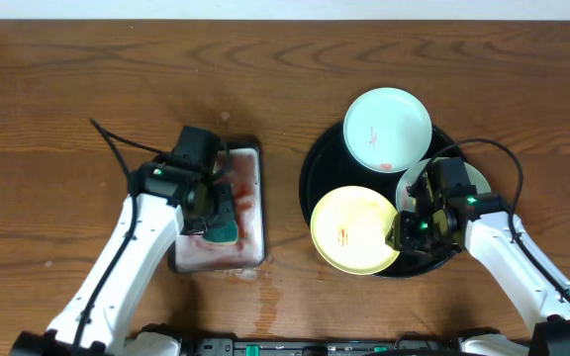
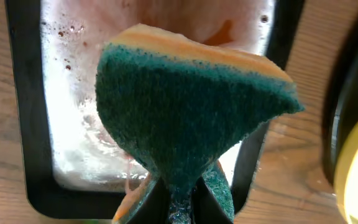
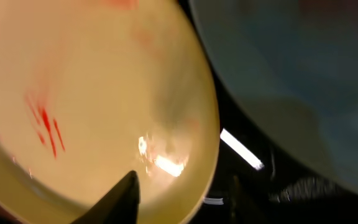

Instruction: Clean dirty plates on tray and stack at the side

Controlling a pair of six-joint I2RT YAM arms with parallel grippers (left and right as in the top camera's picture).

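The black tray (image 1: pixel 310 173) holds three plates. The pale yellow plate (image 1: pixel 349 229) with red smears lies at its front left. A mint-white plate (image 1: pixel 387 127) with a small red spot lies at the back. A second mint-white plate (image 1: pixel 475 176) is mostly hidden under my right arm. My right gripper (image 1: pixel 404 232) is open and straddles the yellow plate's right rim: one finger over the plate (image 3: pixel 92 99), the other over the tray (image 3: pixel 241 162), jaws (image 3: pixel 185 186). My left gripper (image 1: pixel 216 220) (image 2: pixel 182 208) is shut on a teal sponge (image 2: pixel 185 106), held above the small tray.
A small rectangular grey tray (image 1: pixel 250 163) (image 2: pixel 73 124) with pinkish foamy water lies left of the black tray. Wet marks show on the wood (image 1: pixel 265 297) in front of it. Bare wood tabletop (image 1: pixel 57 89) spreads to the left and back.
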